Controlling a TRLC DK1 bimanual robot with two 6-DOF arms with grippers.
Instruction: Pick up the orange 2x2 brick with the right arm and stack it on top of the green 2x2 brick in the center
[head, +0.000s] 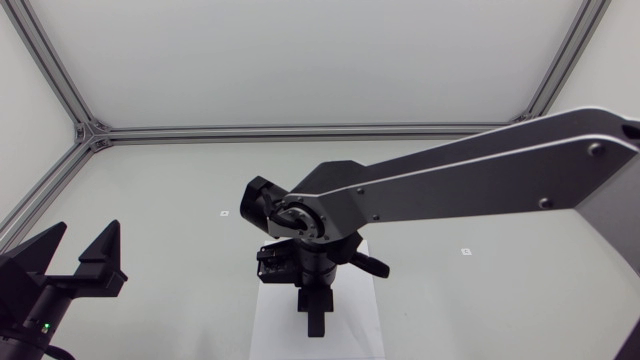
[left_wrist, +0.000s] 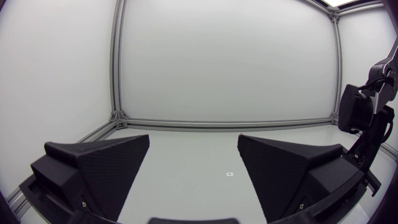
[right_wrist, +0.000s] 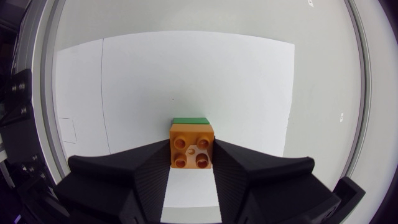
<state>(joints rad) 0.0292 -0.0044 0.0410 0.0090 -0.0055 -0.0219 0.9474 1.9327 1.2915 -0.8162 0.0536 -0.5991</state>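
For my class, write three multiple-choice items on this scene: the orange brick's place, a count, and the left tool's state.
1. Where is the orange brick? A lying loose; B between the fingers of the right tool; C out of sight.
2. How many studs does it show? A two; B four; C six.
3. The left tool is: A open, empty; B shut on a brick; C out of view.
Key: 1 B, both fingers touch its sides; 2 B, four studs visible; 3 A, fingers apart, nothing between.
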